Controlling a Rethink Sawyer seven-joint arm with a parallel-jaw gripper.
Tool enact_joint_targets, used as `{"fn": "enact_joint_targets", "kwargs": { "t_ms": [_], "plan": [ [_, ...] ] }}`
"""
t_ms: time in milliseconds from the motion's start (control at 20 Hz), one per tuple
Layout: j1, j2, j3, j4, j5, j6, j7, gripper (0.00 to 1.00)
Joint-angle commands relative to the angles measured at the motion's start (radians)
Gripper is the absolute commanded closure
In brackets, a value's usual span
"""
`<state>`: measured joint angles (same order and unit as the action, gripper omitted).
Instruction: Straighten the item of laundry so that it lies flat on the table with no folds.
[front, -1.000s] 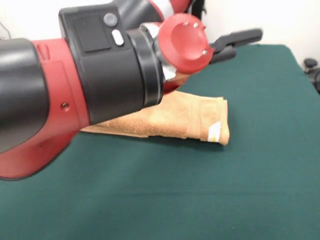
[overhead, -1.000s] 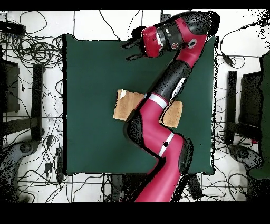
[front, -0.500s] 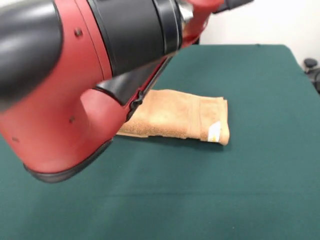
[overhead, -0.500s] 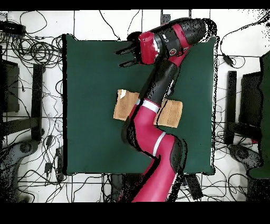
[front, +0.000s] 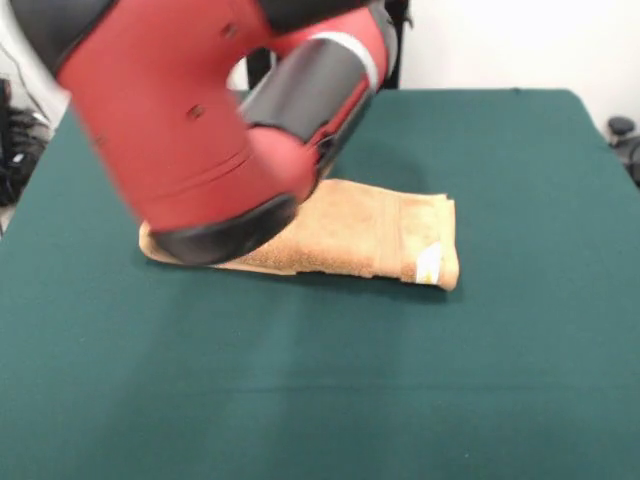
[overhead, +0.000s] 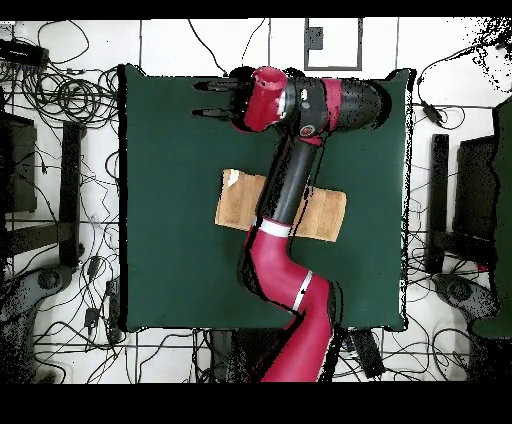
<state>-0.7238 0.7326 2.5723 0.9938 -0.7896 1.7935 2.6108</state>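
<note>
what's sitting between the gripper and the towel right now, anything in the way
No object visible. The gripper hangs over bare table, off to one side of the folded towel. Only the robot's own arm crosses above the towel's middle.

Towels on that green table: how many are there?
1. A single orange-tan towel lies folded near the middle of the green table, its white tag at one end. The robot's arm crosses above it and hides part; no second towel shows.
</note>
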Motion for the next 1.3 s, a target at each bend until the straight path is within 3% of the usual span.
{"fn": "enact_joint_targets", "kwargs": {
  "t_ms": [50, 300, 500, 600, 650, 700, 750, 900, 950, 1050, 1300],
  "plan": [
    [0.034, 0.191, -0.065, 0.414, 0.133, -0.238, 0.092, 0.0],
    [-0.008, 0.218, -0.155, 0.527, 0.151, -0.346, 0.064, 0.0],
    [-0.085, 0.231, -0.265, 0.622, 0.108, -0.387, 0.101, 0.0],
    [-0.203, 0.112, -0.434, 0.64, -0.041, -0.321, 0.072, 0.0],
    [-0.267, -0.019, -0.536, 0.639, -0.156, -0.275, 0.041, 0.0],
    [-0.288, -0.087, -0.578, 0.643, -0.208, -0.274, 0.027, 0.0],
    [-0.32, -0.214, -0.637, 0.657, -0.324, -0.267, 0.026, 0.0],
    [-0.337, -0.516, -0.7, 0.713, -0.565, -0.278, 0.026, 0.0],
    [-0.329, -0.678, -0.701, 0.752, -0.689, -0.255, 0.004, 0.0],
    [-0.307, -0.86, -0.695, 0.789, -0.759, -0.205, -0.015, 0.0],
    [-0.282, -1.109, -0.61, 0.866, -0.712, -0.062, 0.017, 0.0]
  ]
}}
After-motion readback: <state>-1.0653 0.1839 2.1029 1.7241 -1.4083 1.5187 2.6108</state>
